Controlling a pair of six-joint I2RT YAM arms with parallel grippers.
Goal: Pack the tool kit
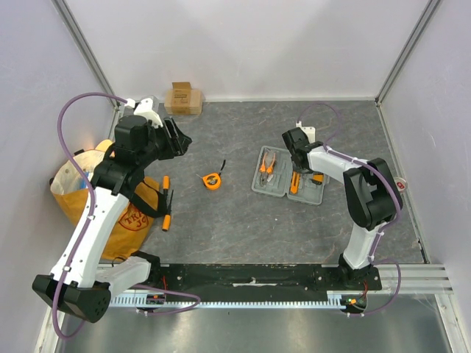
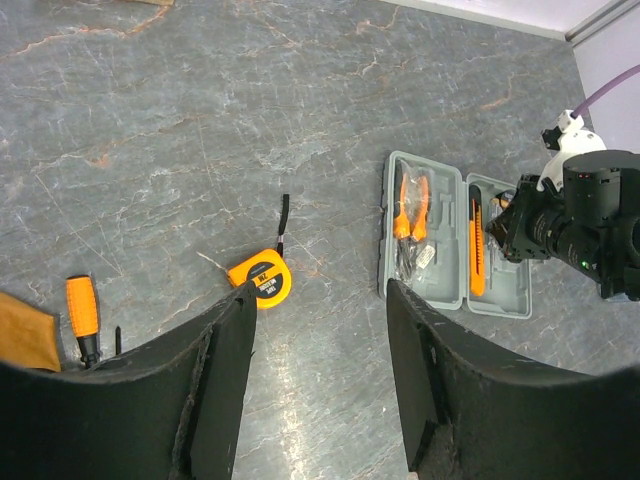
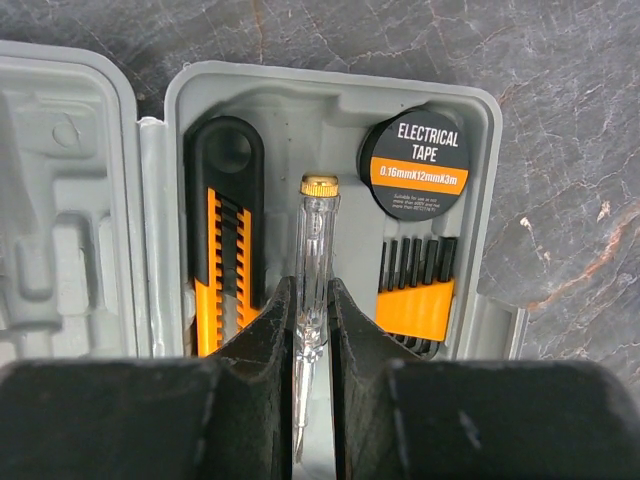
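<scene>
Light: bright, even, overhead — soft, faint shadows on the table [image 1: 243, 220].
Glare: mild sheen on the grey case [image 3: 330, 85].
Focus: sharp across all three views.

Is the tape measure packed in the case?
No, the tape measure lies on the table, apart from the open case.

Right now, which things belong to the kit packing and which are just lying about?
Job: grey case, pliers, utility knife, electrical tape, tester screwdriver held by the right gripper, jaws shut on it, tape measure, orange-handled screwdriver.
Lying about: cardboard box, yellow bag.
</scene>
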